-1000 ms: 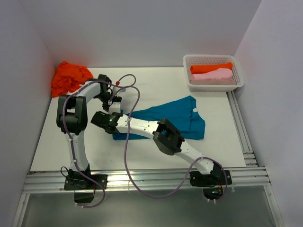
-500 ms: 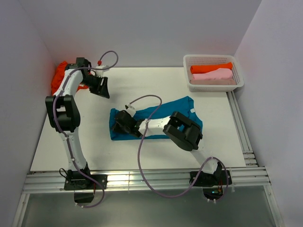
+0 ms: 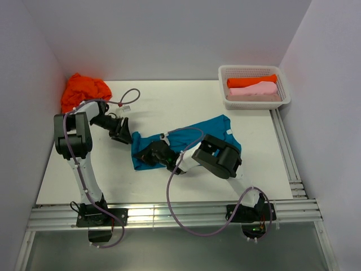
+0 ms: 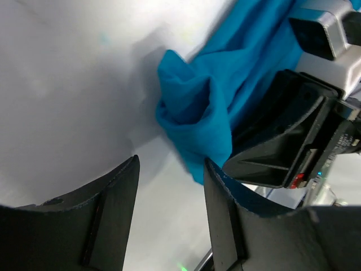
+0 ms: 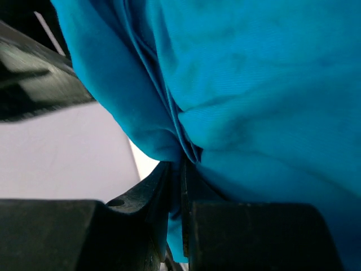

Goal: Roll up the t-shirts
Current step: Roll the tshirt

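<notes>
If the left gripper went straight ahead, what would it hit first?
Probably the bunched edge of the teal t-shirt, just ahead of the open left gripper; the right gripper sits close behind, depth unclear.

No writing can be read anywhere. The one mark is a small pale printed label (image 4: pixel 342 142) on the black body of the right gripper (image 3: pixel 149 159), which pinches the teal t-shirt (image 5: pixel 254 84). In the left wrist view the label lies to the right of the left gripper (image 4: pixel 169 169). Its characters are too small and blurred to make out.

White table (image 3: pixel 186 101), teal t-shirt (image 3: pixel 219 133), orange t-shirt (image 3: pixel 83 90), basket (image 3: pixel 255 105)
</notes>
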